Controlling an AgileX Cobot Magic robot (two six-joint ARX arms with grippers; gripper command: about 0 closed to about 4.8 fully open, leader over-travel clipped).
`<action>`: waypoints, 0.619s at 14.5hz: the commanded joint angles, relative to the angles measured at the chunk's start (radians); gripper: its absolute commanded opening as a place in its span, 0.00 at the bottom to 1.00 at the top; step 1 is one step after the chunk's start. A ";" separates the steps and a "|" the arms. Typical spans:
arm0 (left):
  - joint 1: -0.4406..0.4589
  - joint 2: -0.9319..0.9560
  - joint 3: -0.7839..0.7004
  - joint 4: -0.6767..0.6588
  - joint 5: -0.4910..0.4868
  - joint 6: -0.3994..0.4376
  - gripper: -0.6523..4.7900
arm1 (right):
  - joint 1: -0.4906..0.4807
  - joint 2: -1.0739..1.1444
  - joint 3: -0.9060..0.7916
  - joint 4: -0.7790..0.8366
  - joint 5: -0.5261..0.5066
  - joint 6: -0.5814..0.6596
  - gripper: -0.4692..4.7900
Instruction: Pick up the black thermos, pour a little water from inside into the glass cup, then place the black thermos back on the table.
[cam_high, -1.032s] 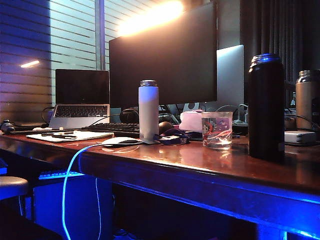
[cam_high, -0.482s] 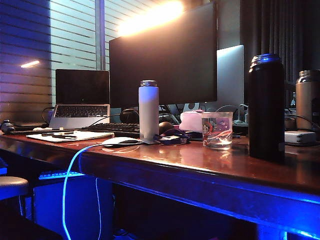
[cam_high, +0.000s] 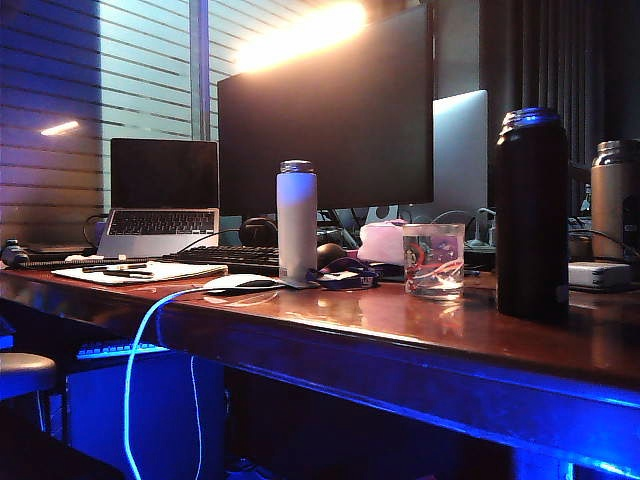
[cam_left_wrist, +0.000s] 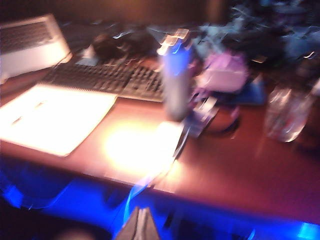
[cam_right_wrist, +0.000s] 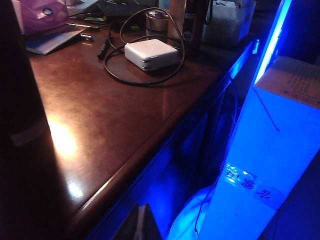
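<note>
The black thermos (cam_high: 532, 215) stands upright on the table (cam_high: 400, 335) at the right, its metal rim catching blue light. Just left of it is the glass cup (cam_high: 434, 260), with a red-and-green print. Neither gripper shows in the exterior view. The left wrist view is blurred. In it my left gripper (cam_left_wrist: 140, 226) hangs off the table's front edge, fingertips pressed together and empty, with the glass cup (cam_left_wrist: 287, 112) far off. My right gripper (cam_right_wrist: 141, 223) is shut and empty above table height, with the thermos (cam_right_wrist: 20, 125) a dark mass close beside it.
A slim white bottle (cam_high: 297, 220) stands mid-table by a mouse (cam_high: 240, 284). A keyboard (cam_high: 225, 258), laptop (cam_high: 163, 200) and monitor (cam_high: 330, 110) are behind. A white power adapter (cam_right_wrist: 151, 54) with a coiled cable and a steel-grey bottle (cam_high: 612, 200) sit right of the thermos. A blue-lit box (cam_right_wrist: 280, 150) stands beyond the table's end.
</note>
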 joint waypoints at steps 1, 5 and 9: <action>0.070 -0.214 -0.216 0.082 -0.027 -0.021 0.11 | 0.000 -0.001 -0.004 0.007 -0.001 0.003 0.09; 0.099 -0.562 -0.499 0.075 -0.074 -0.045 0.11 | 0.000 -0.001 -0.004 0.007 0.000 0.003 0.09; 0.099 -0.692 -0.616 -0.069 -0.105 -0.074 0.11 | 0.000 -0.001 -0.004 0.008 -0.001 0.003 0.09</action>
